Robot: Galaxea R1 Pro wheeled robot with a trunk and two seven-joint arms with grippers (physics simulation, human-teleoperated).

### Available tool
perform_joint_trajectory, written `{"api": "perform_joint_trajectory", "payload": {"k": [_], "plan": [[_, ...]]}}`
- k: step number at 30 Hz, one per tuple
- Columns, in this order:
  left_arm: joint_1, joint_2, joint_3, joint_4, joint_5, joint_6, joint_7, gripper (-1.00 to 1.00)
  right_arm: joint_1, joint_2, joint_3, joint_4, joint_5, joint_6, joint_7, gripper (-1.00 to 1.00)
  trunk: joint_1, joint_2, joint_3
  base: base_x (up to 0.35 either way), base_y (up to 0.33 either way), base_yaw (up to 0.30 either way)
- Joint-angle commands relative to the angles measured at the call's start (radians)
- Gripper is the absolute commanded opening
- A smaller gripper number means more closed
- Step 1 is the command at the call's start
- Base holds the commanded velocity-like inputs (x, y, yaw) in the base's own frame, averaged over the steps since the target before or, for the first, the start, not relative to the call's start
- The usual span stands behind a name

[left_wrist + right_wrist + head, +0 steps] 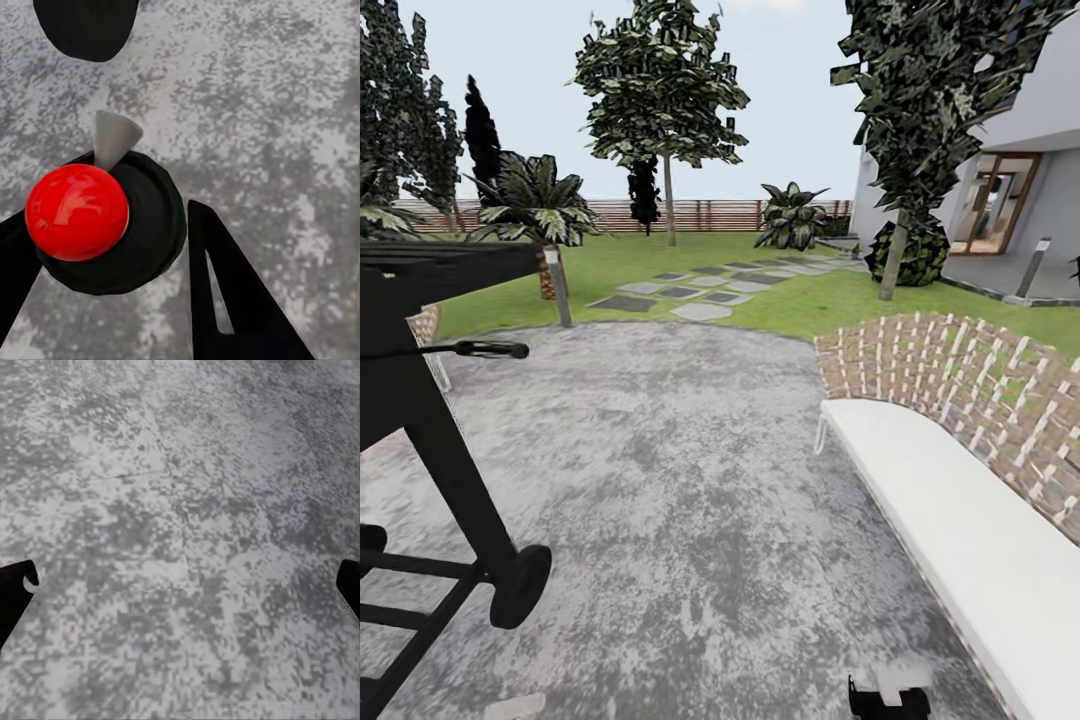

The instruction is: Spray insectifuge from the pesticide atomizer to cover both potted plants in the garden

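Note:
The pesticide atomizer (105, 225) has a black round body, a glossy red ball top and a grey cone nozzle. My left gripper (112, 217) is shut on it, one black finger (225, 292) on each side, above the mottled grey patio (690, 480). My right gripper (180, 585) hangs open over the patio with nothing between its fingertips; its black end (890, 700) shows at the bottom of the head view. A rosette of pointed green leaves (792, 215), perhaps a potted plant, stands far off past the stepping stones (690, 290); its pot is hidden.
A black wheeled grill-like frame (440, 420) stands close on the left. A white bench with a woven back (960, 470) runs along the right. Beyond the patio lie the lawn, a palm (540, 205), tall trees, the slatted fence (700, 213) and a house (1010, 190).

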Motion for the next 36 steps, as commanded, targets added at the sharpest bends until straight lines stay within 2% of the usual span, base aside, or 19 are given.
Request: {"api": "perform_joint_trajectory", "payload": {"k": [1,14,23,36], "plan": [[-0.001,0.0,0.007,0.001,-0.01,-0.004,0.002,-1.0,-0.001,0.0,-0.006,0.0,0.01,-0.003,-0.005,1.0,0.0,0.0,-0.001,0.326,-0.127,0.088],[-0.001,0.001,0.008,0.001,-0.01,-0.004,0.003,-1.0,-0.001,0.0,-0.006,0.0,0.01,-0.003,-0.005,1.0,0.0,0.0,-0.001,0.316,-0.15,0.009],[-0.001,0.001,0.008,0.001,-0.01,-0.004,0.003,-1.0,-0.001,0.001,-0.006,0.0,0.01,-0.003,-0.005,1.0,0.0,0.0,-0.001,0.337,-0.026,0.11],[-0.001,0.002,0.008,0.001,-0.01,-0.004,0.003,-1.0,-0.001,0.001,-0.006,0.0,0.01,-0.003,-0.005,1.0,0.0,0.0,-0.001,0.338,-0.053,0.007]]}}
